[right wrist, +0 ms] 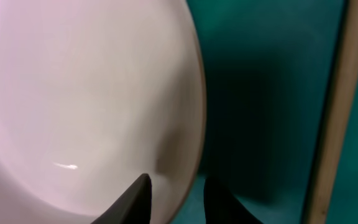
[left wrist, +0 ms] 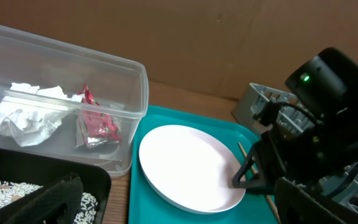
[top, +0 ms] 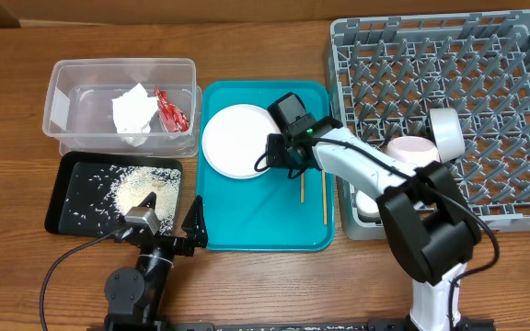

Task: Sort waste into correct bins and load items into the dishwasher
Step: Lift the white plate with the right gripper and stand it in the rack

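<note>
Right gripper: we see the right gripper [right wrist: 176, 182] open, its two dark fingertips parted and set either side of the plate's near rim. We cannot tell whether either fingertip touches the rim.
White plate: the round white plate [top: 236, 138] lies flat in the far left part of the teal tray [top: 265, 221]. Its right edge sits under the right gripper, which reaches in from the dish rack side.
Left gripper: the left gripper [top: 197, 225] hangs open, holding nothing, at the teal tray's near left corner. It is well apart from the plate and over the black tray's near right corner.
Chopsticks: two wooden chopsticks [top: 324, 195] lie side by side on the teal tray, to the right of the plate. In the right wrist view we find one just beyond the outer fingertip, apart from it.
Clear tub: the clear plastic tub [top: 122, 64] stands on the bench [top: 7, 92] behind the black tray. It holds the crumpled white napkin [top: 133, 113], with the red foil wrapper [top: 171, 110] just to its right.
Black tray: the black tray [top: 74, 221] carries the rice grains [top: 134, 188], heaped toward its right side and scattered thinly elsewhere.
Dish rack: the grey dish rack [top: 486, 55] sits right of the teal tray. In it we make out the pink bowl [top: 412, 149] and the white cup [top: 444, 131], close together near its left middle.
</note>
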